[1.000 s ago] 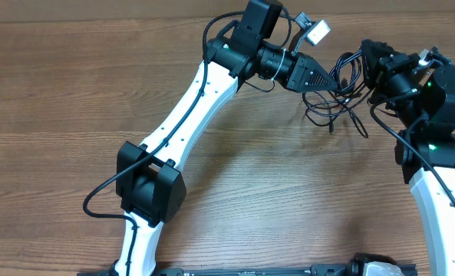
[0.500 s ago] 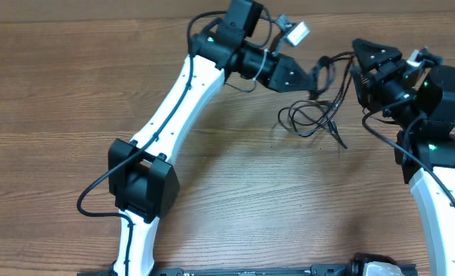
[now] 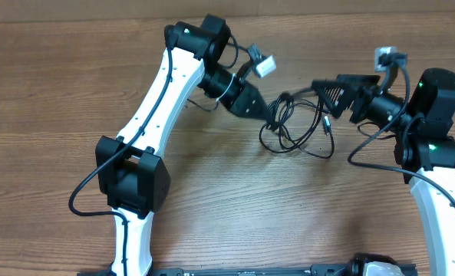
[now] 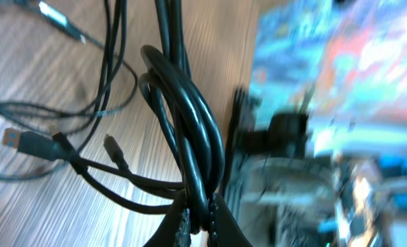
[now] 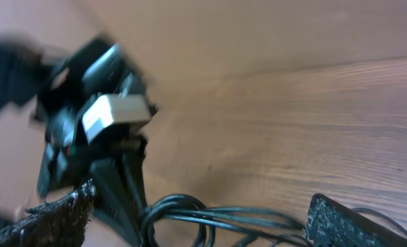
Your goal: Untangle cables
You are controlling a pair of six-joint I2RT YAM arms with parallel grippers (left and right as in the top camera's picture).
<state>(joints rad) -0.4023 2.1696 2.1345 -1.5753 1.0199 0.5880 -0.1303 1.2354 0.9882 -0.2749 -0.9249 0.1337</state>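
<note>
The left tool point(image 3: 268, 116) pinches a bundled loop of the cables point(image 3: 298, 132), anchoring that end while the rest hangs in the air between the 2 tools. The right tool point(image 3: 325, 93) gapes wide, strands crossing between its jaws, ungripped.

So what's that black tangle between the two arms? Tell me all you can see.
The cables are several thin, glossy black cords, looped and tangled together, with small plug ends, some silvery. The loops hang slack above the wooden table. The left pincer is shut on one bunch; strands run between the fingers of the open right pincer.
</note>
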